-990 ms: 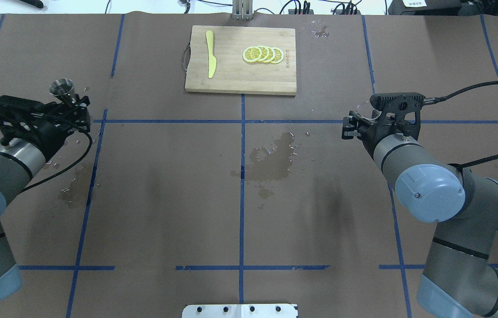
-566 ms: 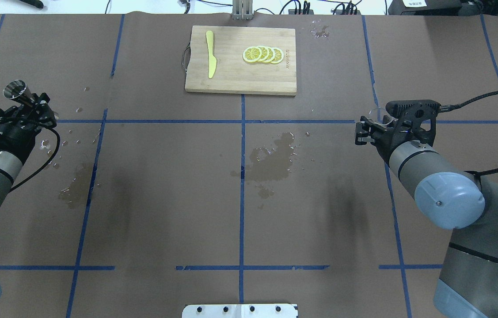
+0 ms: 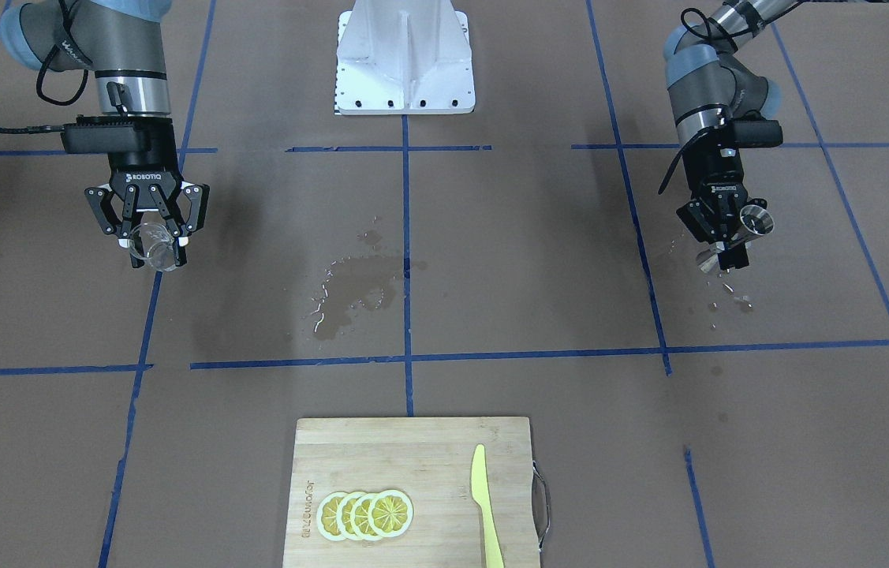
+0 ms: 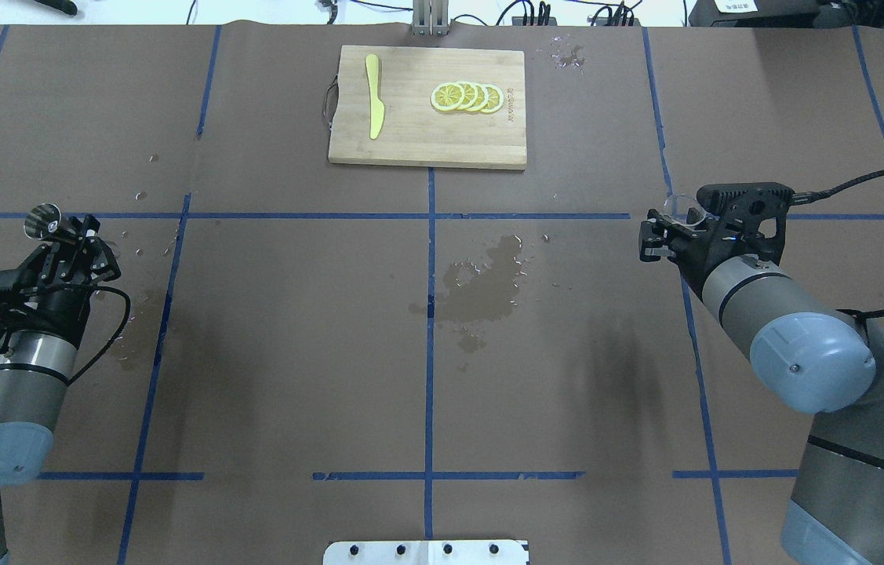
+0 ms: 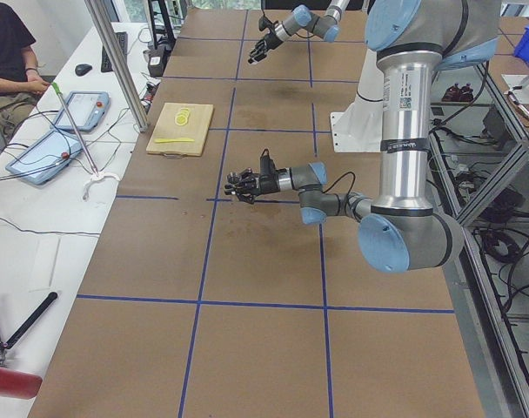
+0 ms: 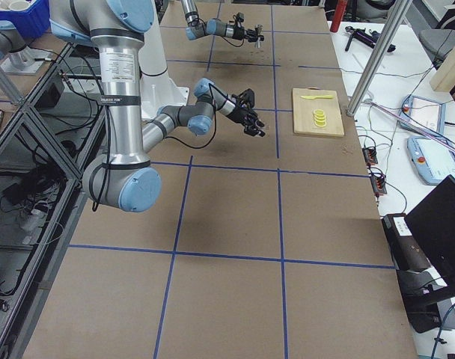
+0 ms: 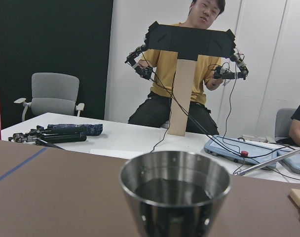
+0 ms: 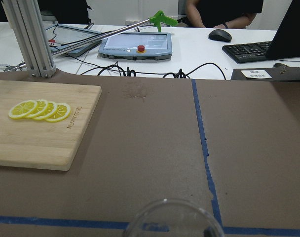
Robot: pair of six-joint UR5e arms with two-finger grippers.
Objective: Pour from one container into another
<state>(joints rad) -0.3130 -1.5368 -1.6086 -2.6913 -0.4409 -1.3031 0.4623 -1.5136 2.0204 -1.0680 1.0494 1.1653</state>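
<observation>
Brown paper (image 4: 292, 353), steel jigger (image 3: 756, 221), clear cup (image 3: 152, 244)

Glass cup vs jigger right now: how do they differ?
The glass cup is clear; the jigger is opaque, shiny steel. The glass cup is a plain tumbler shape; the jigger is two cones joined at a narrow waist. The glass cup sits in the right hand; the jigger sits in the left hand. Both are small, gripped, and held above the table, far apart on opposite sides.
</observation>
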